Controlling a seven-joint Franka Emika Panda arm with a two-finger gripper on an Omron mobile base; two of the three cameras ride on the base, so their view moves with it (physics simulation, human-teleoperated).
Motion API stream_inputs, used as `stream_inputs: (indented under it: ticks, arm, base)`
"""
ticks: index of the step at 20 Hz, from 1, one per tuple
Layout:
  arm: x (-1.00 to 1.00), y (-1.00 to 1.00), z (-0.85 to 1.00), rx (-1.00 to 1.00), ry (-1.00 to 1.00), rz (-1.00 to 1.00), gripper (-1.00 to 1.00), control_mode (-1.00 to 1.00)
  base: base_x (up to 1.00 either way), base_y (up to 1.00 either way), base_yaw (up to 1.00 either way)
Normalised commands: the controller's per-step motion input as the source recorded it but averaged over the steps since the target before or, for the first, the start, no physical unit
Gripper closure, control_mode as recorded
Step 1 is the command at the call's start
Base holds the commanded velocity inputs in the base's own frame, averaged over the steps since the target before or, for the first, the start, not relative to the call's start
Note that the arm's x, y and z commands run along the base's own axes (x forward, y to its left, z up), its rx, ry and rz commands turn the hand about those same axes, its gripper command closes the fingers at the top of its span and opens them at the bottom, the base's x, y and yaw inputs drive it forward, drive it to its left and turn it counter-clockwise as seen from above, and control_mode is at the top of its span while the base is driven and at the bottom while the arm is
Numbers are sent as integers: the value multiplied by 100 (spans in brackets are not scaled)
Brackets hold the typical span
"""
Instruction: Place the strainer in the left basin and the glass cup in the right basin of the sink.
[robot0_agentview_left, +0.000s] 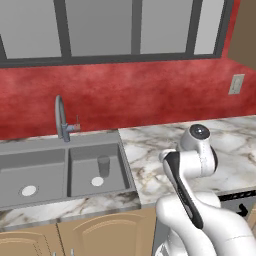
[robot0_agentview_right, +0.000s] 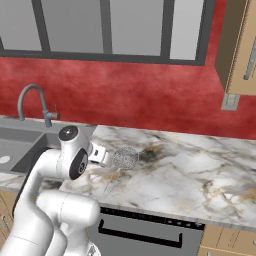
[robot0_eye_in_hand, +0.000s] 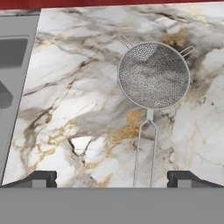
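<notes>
Nearest us, our hand (robot0_eye_in_hand: 112, 178) hangs over the marble desk (robot0_eye_in_hand: 65, 109) with its fingers spread wide apart, holding nothing. Just ahead lies the strainer (robot0_eye_in_hand: 153, 75): its wire handle runs straight back toward us and ends between the fingertips, with the mesh bowl at the far end, slightly right of centre. We judge a short reach along that axis suffices. Farther left, the glass cup (robot0_agentview_left: 103, 165) stands upright in the right basin (robot0_agentview_left: 80, 165) of the sink (robot0_agentview_left: 30, 147); the left basin (robot0_agentview_left: 40, 170) holds nothing.

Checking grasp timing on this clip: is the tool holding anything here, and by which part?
Nothing is held. The tool is open above the counter, and the strainer lies free on the marble ahead of it.
</notes>
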Motion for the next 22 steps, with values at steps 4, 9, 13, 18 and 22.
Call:
stream_inputs:
  ticks: [4, 9, 13, 18, 22]
  arm:
    - [7, -30, -13, 0, 1, 0, -100, -100]
    - [17, -25, -19, 0, 3, 0, -100, -100]
    - [16, -22, -28, 0, 5, 0, -100, -100]
    - [18, -16, -32, 0, 6, 0, -100, -100]
    - [21, -9, -32, 0, 6, 0, -100, -100]
  base:
    - [0, 0, 0]
    - [0, 0, 0]
    - [0, 0, 0]
    - [0, 0, 0]
    - [0, 0, 0]
